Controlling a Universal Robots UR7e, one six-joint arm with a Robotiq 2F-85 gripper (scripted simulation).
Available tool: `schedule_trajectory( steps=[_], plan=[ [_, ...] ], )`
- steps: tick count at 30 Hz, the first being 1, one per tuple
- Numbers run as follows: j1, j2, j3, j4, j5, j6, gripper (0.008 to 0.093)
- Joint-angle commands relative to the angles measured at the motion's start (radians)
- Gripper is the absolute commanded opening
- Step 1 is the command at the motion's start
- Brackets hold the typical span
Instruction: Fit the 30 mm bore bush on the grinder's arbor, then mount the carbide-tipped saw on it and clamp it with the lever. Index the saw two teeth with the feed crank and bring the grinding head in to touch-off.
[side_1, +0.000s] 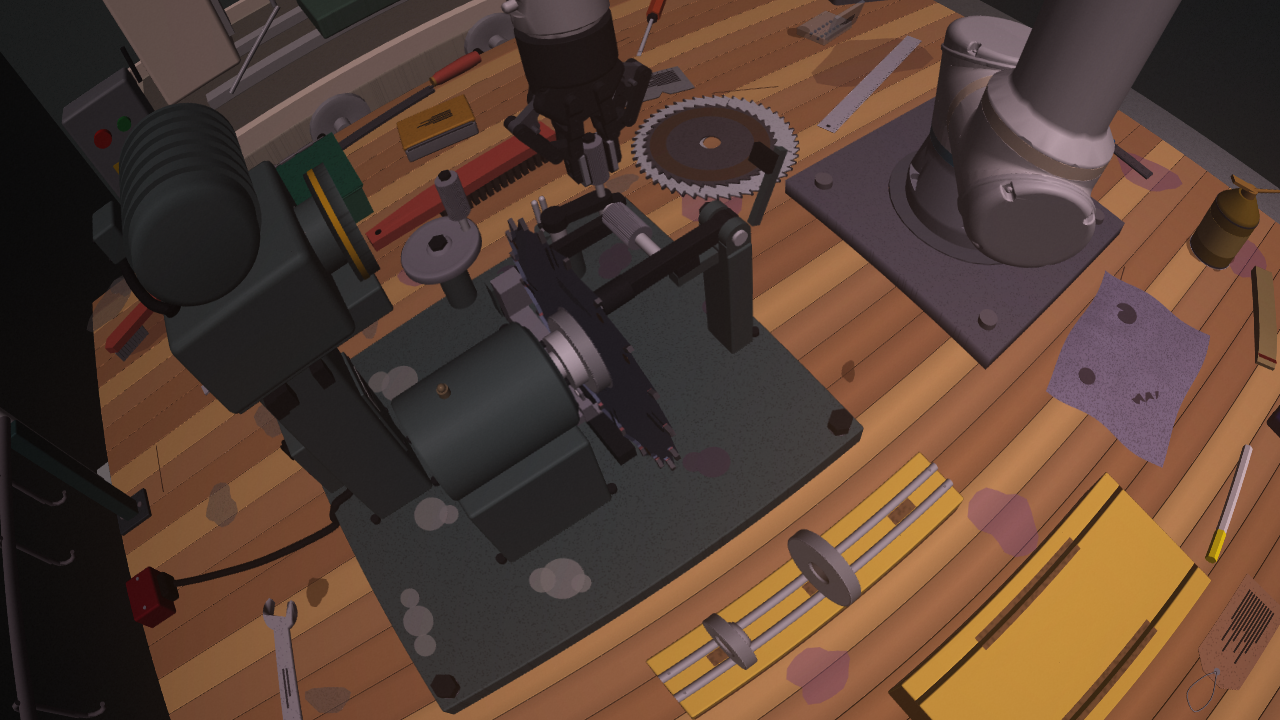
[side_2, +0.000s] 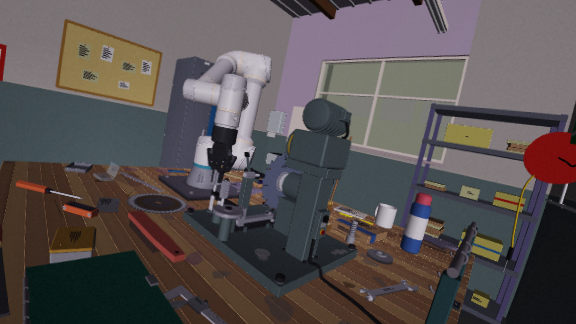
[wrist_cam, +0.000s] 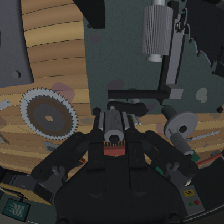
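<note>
The dark carbide-tipped saw sits upright on the grinder's arbor, in front of the motor housing. My gripper stands over the far end of the grinder's base, and in the wrist camera its fingers are closed on the knurled grip of the feed crank, whose black arm runs out ahead of them. The grinding head with its yellow-rimmed wheel stands to the left, apart from the saw. The clamp lever rises on the right of the bar.
Behind the grinder a second toothed saw blade lies flat on the bench, with a red rack, a handwheel and hand tools nearby. My arm's base plate is to the right. A yellow rack holds two bushes.
</note>
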Motion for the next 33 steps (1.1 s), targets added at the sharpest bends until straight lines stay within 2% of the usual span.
schedule_trajectory(
  steps=[1,16,33],
  plan=[
    [0.003,-0.002,0.000,0.000,0.000,0.003,0.0080],
    [0.069,-0.001,0.000,0.000,0.000,0.068,0.0080],
    [0.144,0.050,-0.043,-0.008,0.000,0.143,0.0080]
  ],
)
